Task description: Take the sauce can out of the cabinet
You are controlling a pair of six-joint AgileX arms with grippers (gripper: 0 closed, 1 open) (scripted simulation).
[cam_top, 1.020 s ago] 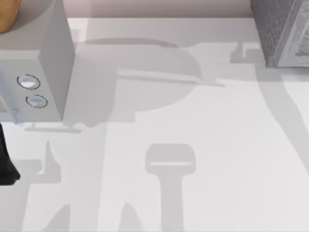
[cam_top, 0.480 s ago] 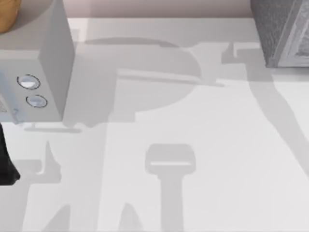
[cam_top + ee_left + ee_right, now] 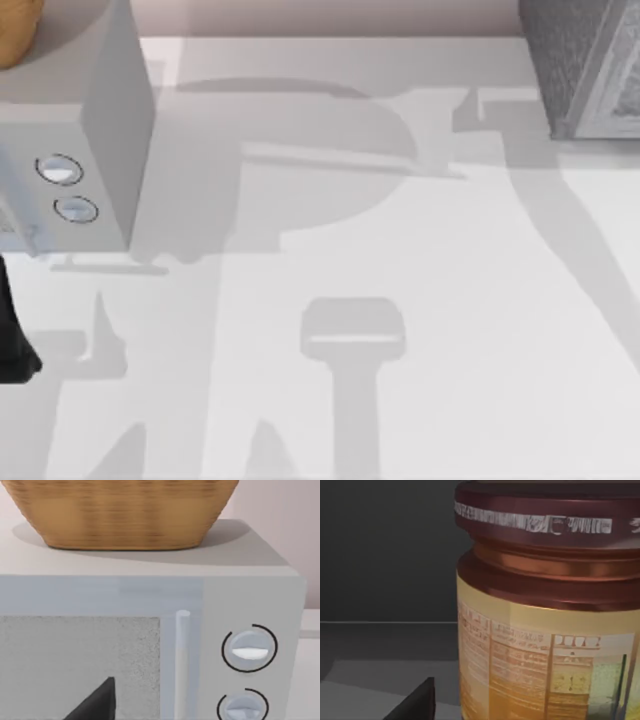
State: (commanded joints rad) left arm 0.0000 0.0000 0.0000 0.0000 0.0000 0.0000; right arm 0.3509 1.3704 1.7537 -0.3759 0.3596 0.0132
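The sauce can (image 3: 545, 615) stands upright, close before the right wrist camera, inside a dark interior with a flat dim floor and a plain dark wall behind it. Its maroon-brown lid carries a pale printed band, and below the lid's ridged collar runs a yellow-to-orange label (columns of fine print, too small to read). One dark fingertip of the right gripper (image 3: 415, 702) shows just beside the can, and no contact between them can be made out; whether that claw is released or clenched I cannot tell.

In the top view, the cabinet (image 3: 585, 60) sits at the table's far right corner, dark grey and speckled with a lighter front panel. The white table (image 3: 400, 260) carries long arm shadows.

At the table's far left stands a pale grey microwave (image 3: 95, 150) with two round dials (image 3: 249, 649) and a woven basket (image 3: 120, 510) on top. The left gripper (image 3: 95, 702) hangs before its door, one dark fingertip visible; its state cannot be told either
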